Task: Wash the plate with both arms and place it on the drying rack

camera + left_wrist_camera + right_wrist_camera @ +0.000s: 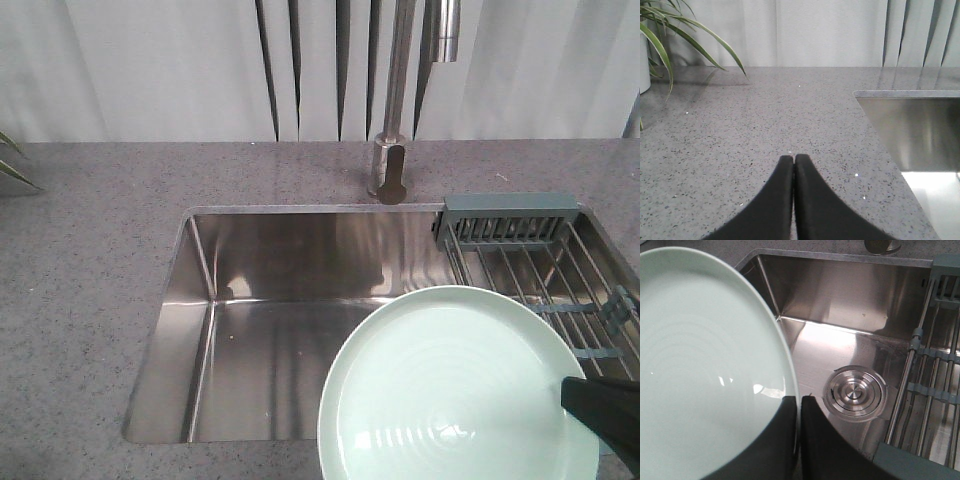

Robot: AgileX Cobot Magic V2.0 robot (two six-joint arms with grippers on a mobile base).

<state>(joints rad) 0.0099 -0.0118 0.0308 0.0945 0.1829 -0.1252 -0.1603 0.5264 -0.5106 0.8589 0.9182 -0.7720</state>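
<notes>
The pale mint-green plate (450, 390) hangs over the front right of the steel sink (250, 330), its face up toward the front camera. My right gripper (600, 410) is shut on the plate's right rim; in the right wrist view the plate (705, 370) fills the left side and the rim sits pinched between the two black fingers of the gripper (798, 402). My left gripper (793, 160) is shut and empty above the grey countertop (765, 115), left of the sink. The drying rack (540, 260) lies over the sink's right end.
A steel tap (395, 100) stands behind the sink. The round drain (855, 392) lies in the basin floor. A potted plant's leaves (670, 35) hang over the counter at far left. White curtains hang behind the counter.
</notes>
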